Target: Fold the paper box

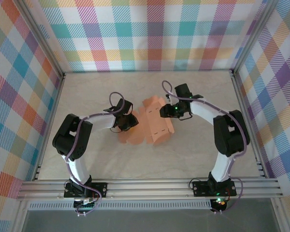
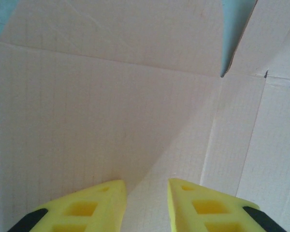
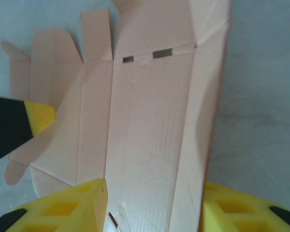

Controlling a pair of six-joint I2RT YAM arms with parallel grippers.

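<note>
The pale marbled table [image 1: 87,159] spreads out ahead of me, closed in by walls of pastel checked cloth [image 1: 154,34]. Near its middle lies the salmon-orange thin-card paper box [image 1: 152,123], a die-cut sheet with tabs and flaps. It is mostly spread flat, with one long panel along its right side tilted up off the table. My black-and-white left arm [image 1: 75,140] bends in to the sheet's left edge, and my right arm [image 1: 227,133] bends in to its far right corner, so the card sits between my two sets of jaws. My right jaws stand well apart. Their yellow fingertips [image 3: 82,203] straddle the near end of a long creased panel, which runs away from them towards two small slots [image 3: 162,53] cut on a fold line. My left jaws are apart too, but only by a narrow gap. Their yellow fingertips [image 2: 101,203] hang close over a broad creased face of the card, and that face shows through the gap. From the right wrist view, one left fingertip [image 3: 38,118] lies against a side flap of the sheet. I cannot tell whether it presses or pinches that flap.
</note>
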